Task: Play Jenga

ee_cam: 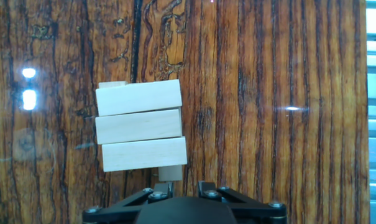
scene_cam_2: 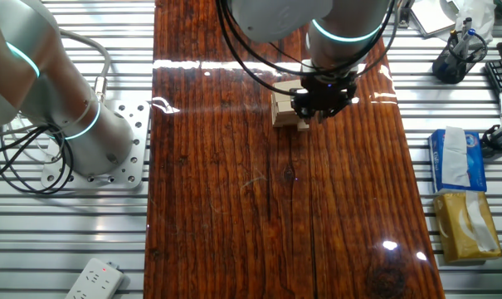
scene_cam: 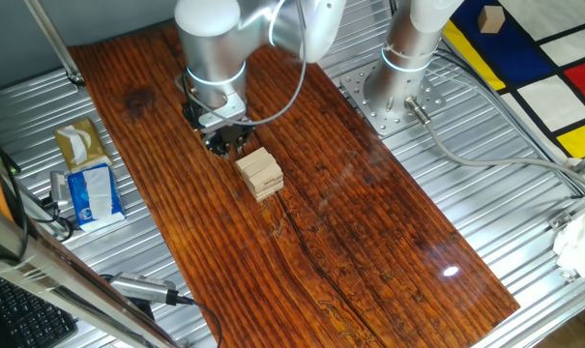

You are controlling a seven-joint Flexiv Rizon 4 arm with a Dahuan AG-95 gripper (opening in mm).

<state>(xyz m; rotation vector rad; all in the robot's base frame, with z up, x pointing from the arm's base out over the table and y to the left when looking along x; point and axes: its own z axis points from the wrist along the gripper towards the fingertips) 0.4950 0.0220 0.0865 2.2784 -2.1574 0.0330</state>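
End effector (ee_cam: 178, 186) at the near edge of the hand view, fingertips above and just short of a small block end (ee_cam: 171, 172) protruding from the Jenga tower (ee_cam: 142, 124); grip contact cannot be confirmed. Tower stands mid-table (ee_cam: 268, 93), beyond it.

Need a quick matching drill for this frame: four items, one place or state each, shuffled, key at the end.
Items:
1. Jenga tower
2. gripper
3. blue-and-white tissue packet
4. yellowish tissue box

Descriptions:
A. on the metal surface, off the board
B. low beside the stack, right next to it
C. three pale blocks on top, on the wooden board
D. next to the blue packet, tan coloured

Pairs: 1-C, 2-B, 3-A, 4-D
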